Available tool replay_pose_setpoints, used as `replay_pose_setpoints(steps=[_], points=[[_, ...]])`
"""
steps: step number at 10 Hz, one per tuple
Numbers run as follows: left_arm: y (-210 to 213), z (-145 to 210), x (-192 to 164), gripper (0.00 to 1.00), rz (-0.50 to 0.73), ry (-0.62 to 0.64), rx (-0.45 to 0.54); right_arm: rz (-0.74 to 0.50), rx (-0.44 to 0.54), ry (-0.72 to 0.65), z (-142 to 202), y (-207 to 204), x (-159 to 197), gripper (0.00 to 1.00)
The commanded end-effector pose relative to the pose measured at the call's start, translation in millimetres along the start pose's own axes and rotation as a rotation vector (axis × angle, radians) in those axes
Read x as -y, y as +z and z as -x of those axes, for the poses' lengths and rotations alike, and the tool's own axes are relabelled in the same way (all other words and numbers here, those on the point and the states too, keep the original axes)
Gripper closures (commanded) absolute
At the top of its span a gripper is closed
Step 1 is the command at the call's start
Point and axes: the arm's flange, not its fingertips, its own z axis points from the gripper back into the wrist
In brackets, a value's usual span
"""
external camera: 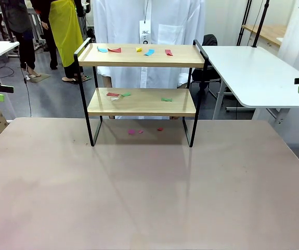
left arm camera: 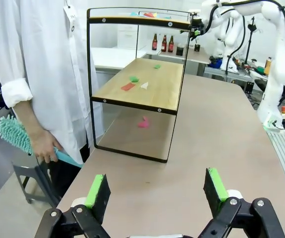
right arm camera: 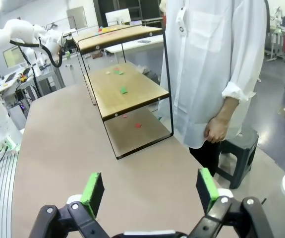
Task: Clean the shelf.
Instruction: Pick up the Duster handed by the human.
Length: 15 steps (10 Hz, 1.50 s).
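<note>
Could tip or shove the shelf (external camera: 139, 61), standing on the bench (external camera: 139, 198) near its far edge, by pushing too hard on that thin frame; could also scatter the coloured scraps (external camera: 149, 52) from both boards onto the bench under the shelf, or clash with the person's duster (left arm camera: 13, 135) behind the shelf. Well left of the shelf, left end effector (left arm camera: 156, 192) spread wide, holding and touching nothing; well right of the shelf, right end effector (right arm camera: 149, 191) equally wide apart, empty.

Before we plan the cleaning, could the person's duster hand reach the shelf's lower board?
Probably yes: the hand holding the duster hangs just behind the shelf, whose back is open.
</note>
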Motion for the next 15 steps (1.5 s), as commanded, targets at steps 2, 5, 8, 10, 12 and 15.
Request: replay_pose_setpoints(steps=[2, 5, 8, 10, 12, 15], points=[[4.8, -4.7, -6.3, 0.0, 0.017, -0.028, 0.049, -0.005, 0.052, 0.019, -2.5, 3.7, 8.5, 0.0], [6.5, -5.8, -5.7, 0.0, 0.019, -0.028, 0.058, 0.0, 0.072, 0.013, -2.5, 6.0, 11.0, 0.0], [4.3, -2.2, -4.0, 0.0, 0.014, -0.009, 0.024, 0.005, 0.04, -0.006, 1.3, 5.7, 4.6, 0.0], [4.3, -2.2, -4.0, 0.0, 0.014, -0.009, 0.024, 0.005, 0.04, -0.006, 1.3, 5.7, 4.6, 0.0], [4.3, -2.2, -4.0, 0.0, 0.014, -0.009, 0.024, 0.005, 0.04, -0.006, 1.3, 5.7, 4.6, 0.0], [4.3, -2.2, -4.0, 0.0, 0.014, -0.009, 0.024, 0.005, 0.04, -0.006, 1.3, 5.7, 4.6, 0.0]])
